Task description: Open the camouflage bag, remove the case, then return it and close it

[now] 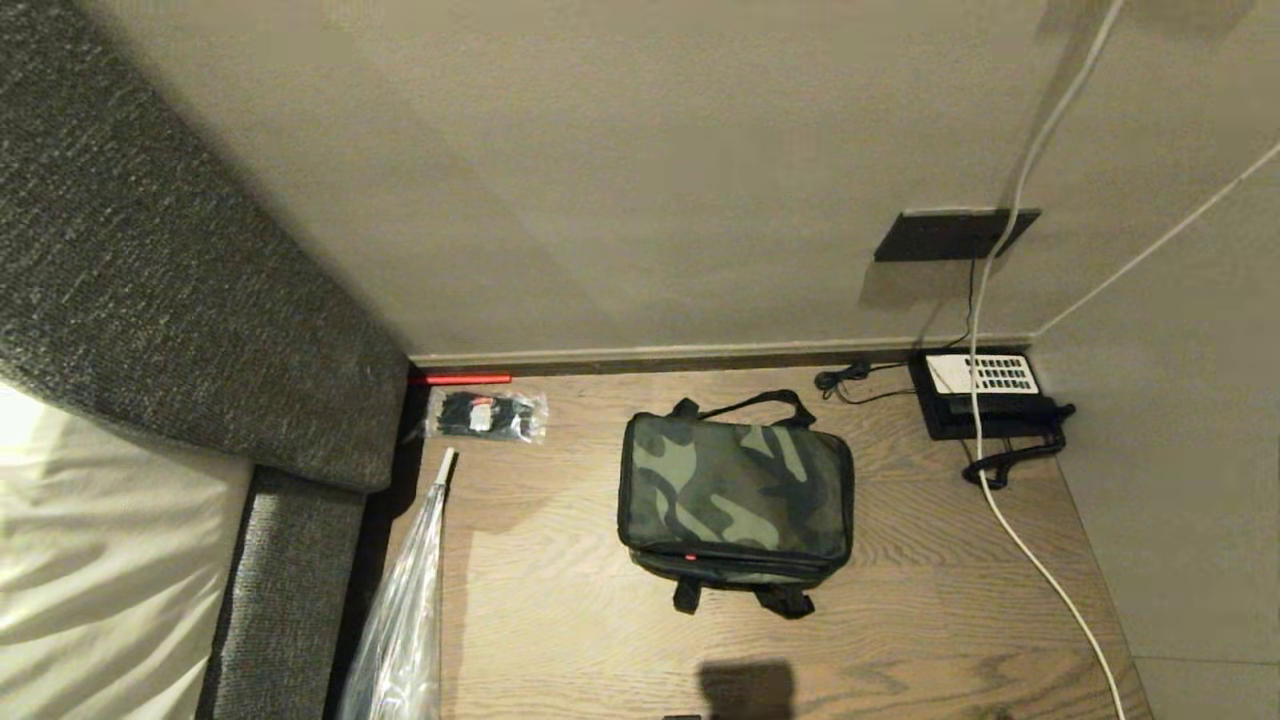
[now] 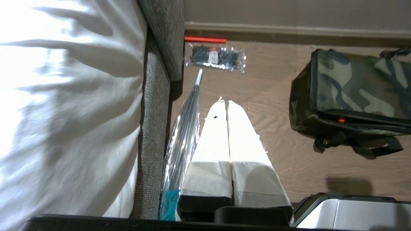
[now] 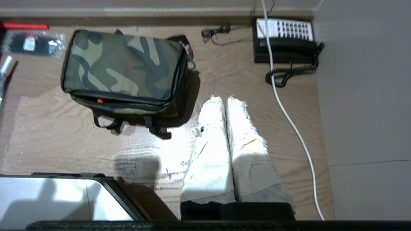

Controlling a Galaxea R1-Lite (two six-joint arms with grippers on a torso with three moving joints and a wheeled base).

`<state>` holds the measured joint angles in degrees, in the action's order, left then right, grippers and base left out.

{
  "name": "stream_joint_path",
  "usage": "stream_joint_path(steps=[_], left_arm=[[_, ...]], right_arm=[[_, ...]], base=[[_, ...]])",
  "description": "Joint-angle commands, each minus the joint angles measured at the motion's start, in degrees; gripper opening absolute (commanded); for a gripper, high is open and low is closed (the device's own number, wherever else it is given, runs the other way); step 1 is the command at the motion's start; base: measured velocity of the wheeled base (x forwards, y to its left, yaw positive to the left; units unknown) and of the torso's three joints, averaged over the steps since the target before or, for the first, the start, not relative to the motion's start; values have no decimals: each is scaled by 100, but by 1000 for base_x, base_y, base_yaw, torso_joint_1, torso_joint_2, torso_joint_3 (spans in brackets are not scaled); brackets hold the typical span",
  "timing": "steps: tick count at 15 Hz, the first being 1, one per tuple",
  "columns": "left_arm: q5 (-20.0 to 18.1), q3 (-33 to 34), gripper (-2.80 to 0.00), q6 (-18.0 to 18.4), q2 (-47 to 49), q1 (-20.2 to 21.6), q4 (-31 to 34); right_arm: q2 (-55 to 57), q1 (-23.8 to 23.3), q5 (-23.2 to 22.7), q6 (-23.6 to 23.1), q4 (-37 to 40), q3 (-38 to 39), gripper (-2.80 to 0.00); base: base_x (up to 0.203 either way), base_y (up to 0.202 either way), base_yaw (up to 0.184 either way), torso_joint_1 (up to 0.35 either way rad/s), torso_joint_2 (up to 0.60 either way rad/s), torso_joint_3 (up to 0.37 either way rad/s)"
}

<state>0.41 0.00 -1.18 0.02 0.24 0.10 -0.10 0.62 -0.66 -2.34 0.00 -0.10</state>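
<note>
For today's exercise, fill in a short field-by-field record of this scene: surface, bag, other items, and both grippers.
surface: wooden floor against a wall
bag: camouflage bag lying closed mid-floor
other items: black telephone at the far right corner; clear packet of black ties at the far left; white cable along the right side
left gripper: shut, holding nothing, above the floor
right gripper: shut, holding nothing, beside the bag

The camouflage bag (image 1: 735, 490) sits mid-floor (image 1: 900, 620). Behind it to the left lies a packet of ties (image 1: 487, 415); the telephone (image 1: 985, 395) stands in the far right corner. A bed (image 1: 180, 300) flanks the floor's left.
</note>
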Motion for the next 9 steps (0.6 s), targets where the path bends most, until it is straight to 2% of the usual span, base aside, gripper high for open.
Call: stream_joint_path(steps=[1,9], left_arm=[[3,18,-280,-5,-11,2,-1],[7,18,-280,-14,-11,2,4]], right_arm=[[-25,4,-4,-3,0,1,-280],[-25,8,-4,-3,0,1,-280]], base=[[0,0,0,3,7,202],[0,0,0,5,4,200]])
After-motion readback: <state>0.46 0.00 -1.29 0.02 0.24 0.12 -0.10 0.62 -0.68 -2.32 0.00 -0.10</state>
